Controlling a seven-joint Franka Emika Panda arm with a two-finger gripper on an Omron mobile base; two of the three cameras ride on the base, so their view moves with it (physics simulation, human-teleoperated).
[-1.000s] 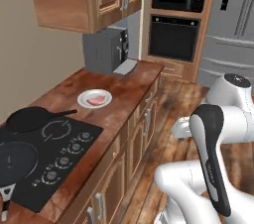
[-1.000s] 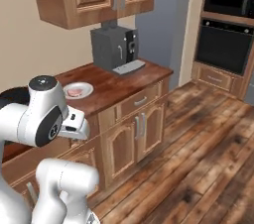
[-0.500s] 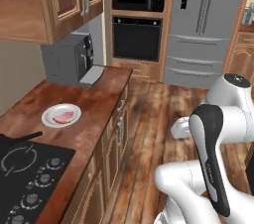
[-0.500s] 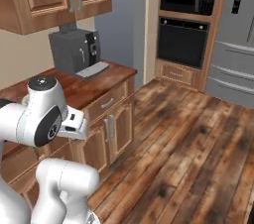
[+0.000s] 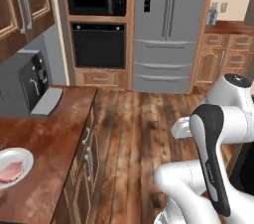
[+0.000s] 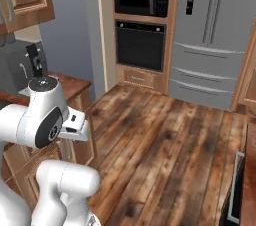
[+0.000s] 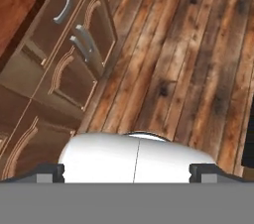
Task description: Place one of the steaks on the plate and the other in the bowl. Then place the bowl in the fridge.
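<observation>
The gripper [image 7: 126,172] is hanging open, with its two dark tips far apart. It is holding nothing. It is pointing down at the floor [image 7: 198,44], close in by the robot's own body.

One steak [image 5: 10,171] is lying in a round white dish [image 5: 22,154]. The picture edge is cutting the dish off, but I can tell it is the plate. I cannot tell which way the steak's long side is running. The dish is sitting on the counter [image 5: 54,134], off to the gripper's left and lower down than it. They are well apart. There is just this one arm, so it is the one that must reach over.

The fridge [image 5: 168,29] is standing straight ahead of the gripper, far across the floor. Its doors are shut, and its long bar handles are running up and down. I think the gripper needs to turn left and go over to the dish before it can do anything at the fridge.

The steak is red and soft looking, with a pale edge. The dish is smooth and shiny. The counter is flat, red-brown wood. The floor is made of dark, streaky boards. The fridge is smooth grey steel. A black oven [image 5: 99,44] is sitting in the wall to the left of the fridge. A grey coffee machine [image 5: 22,86] is standing on the counter past the dish.
</observation>
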